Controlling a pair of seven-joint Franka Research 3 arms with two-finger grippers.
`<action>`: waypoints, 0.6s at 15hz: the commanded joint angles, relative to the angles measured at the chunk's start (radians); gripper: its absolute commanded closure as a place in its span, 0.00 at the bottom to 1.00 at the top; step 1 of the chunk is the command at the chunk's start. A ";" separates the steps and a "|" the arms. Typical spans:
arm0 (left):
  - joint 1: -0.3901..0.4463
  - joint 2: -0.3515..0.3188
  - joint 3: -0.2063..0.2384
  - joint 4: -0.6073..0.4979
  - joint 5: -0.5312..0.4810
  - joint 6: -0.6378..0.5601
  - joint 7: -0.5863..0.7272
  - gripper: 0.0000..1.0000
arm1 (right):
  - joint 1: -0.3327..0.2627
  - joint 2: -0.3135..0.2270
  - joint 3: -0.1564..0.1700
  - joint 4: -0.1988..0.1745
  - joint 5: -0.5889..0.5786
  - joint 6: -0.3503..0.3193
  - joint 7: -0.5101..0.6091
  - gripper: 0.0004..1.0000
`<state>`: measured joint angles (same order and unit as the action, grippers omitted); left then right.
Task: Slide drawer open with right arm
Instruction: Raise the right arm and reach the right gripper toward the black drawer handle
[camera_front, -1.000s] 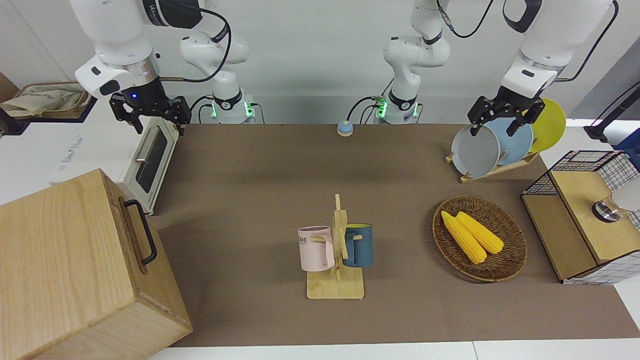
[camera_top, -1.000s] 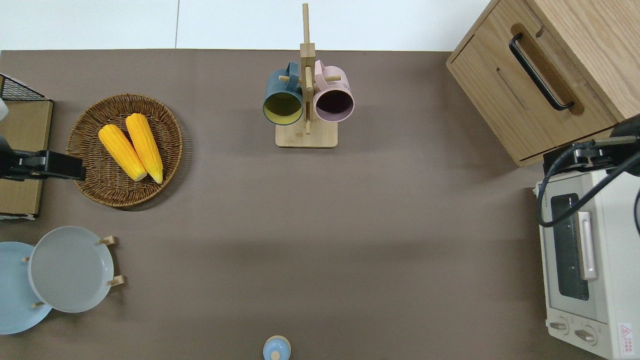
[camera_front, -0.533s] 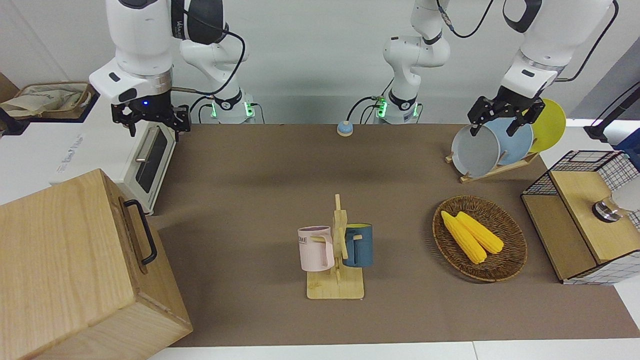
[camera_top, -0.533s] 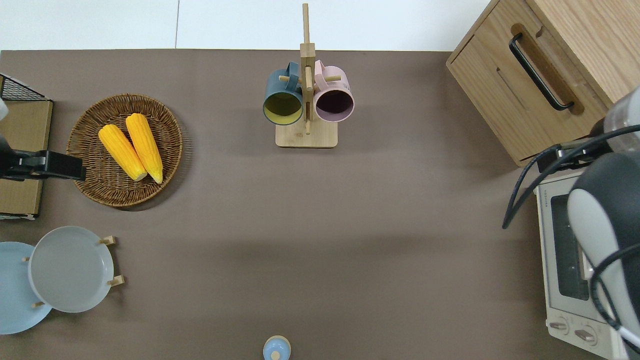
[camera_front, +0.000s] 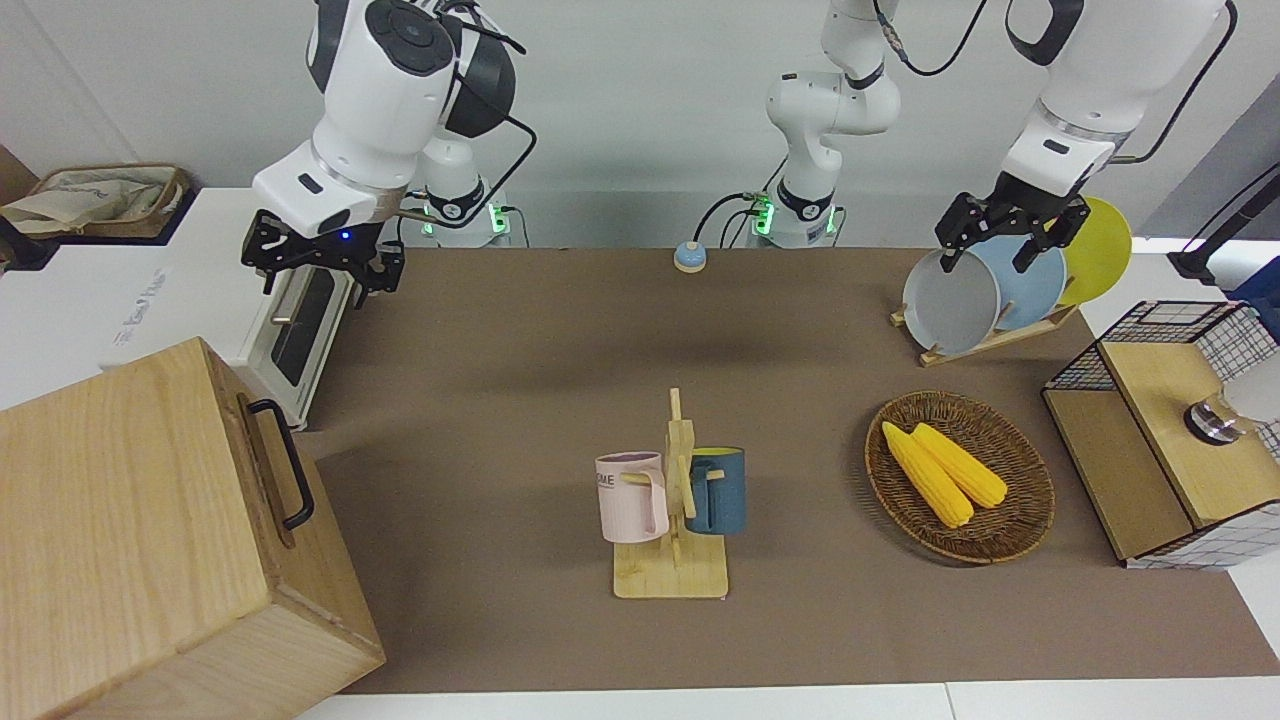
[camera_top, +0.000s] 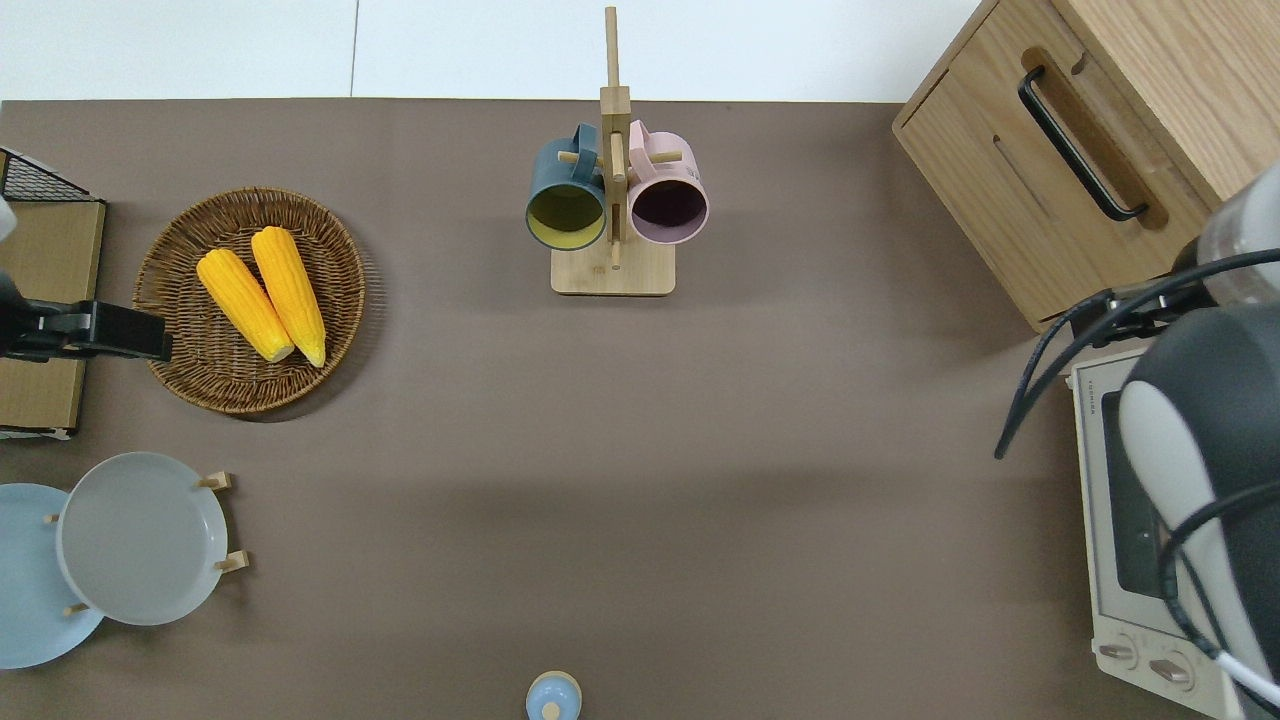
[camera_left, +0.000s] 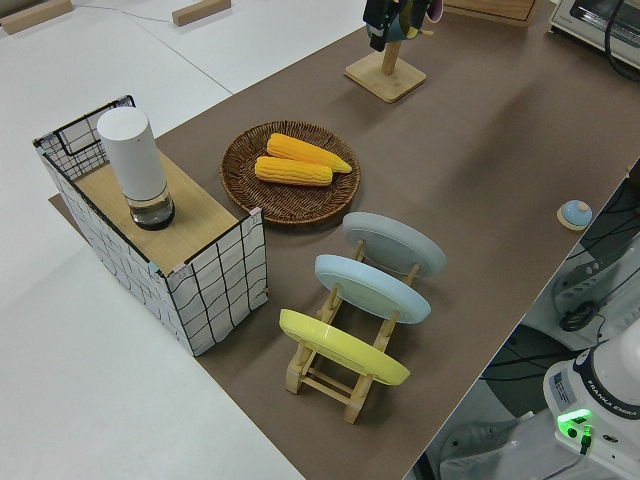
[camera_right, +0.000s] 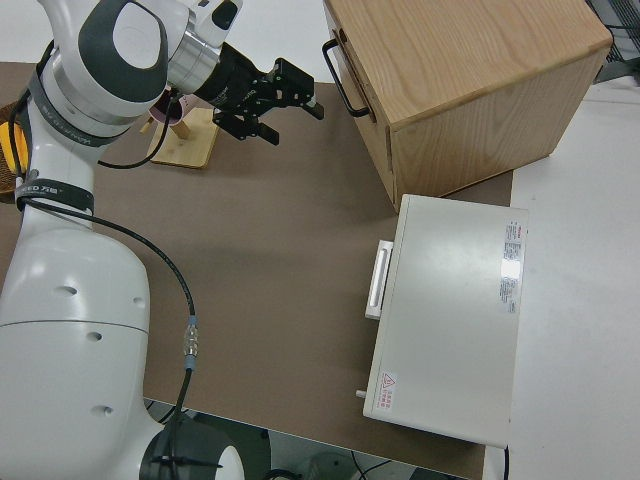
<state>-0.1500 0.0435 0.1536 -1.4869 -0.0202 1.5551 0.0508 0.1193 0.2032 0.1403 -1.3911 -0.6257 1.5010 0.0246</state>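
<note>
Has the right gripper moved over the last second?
Yes. In the front view the right gripper has shifted slightly down the picture, still over the toaster oven; the drawer remains shut.

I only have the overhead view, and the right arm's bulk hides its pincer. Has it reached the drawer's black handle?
Observer: No. In the front view the right pincer hangs in the air, well apart from the black metal U-shaped handle of the wide light-wood drawer.
Operator: Is it open or shut?
Observer: Open, with nothing in it; the right side view shows the same.
Operator: And the left arm? I see only a black piece at the edge.
Observer: The front view shows it whole: it is parked.
</note>
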 joint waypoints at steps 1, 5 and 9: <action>-0.017 0.013 0.017 0.020 0.012 0.000 0.008 0.00 | 0.002 0.025 0.033 -0.043 -0.150 0.079 0.001 0.01; -0.017 0.013 0.017 0.020 0.012 0.000 0.008 0.00 | 0.022 0.065 0.033 -0.062 -0.291 0.114 0.003 0.01; -0.017 0.013 0.017 0.020 0.012 0.000 0.008 0.00 | 0.051 0.099 0.033 -0.086 -0.425 0.176 0.003 0.01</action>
<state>-0.1500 0.0435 0.1536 -1.4869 -0.0202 1.5551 0.0508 0.1543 0.2868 0.1697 -1.4453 -0.9473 1.6322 0.0248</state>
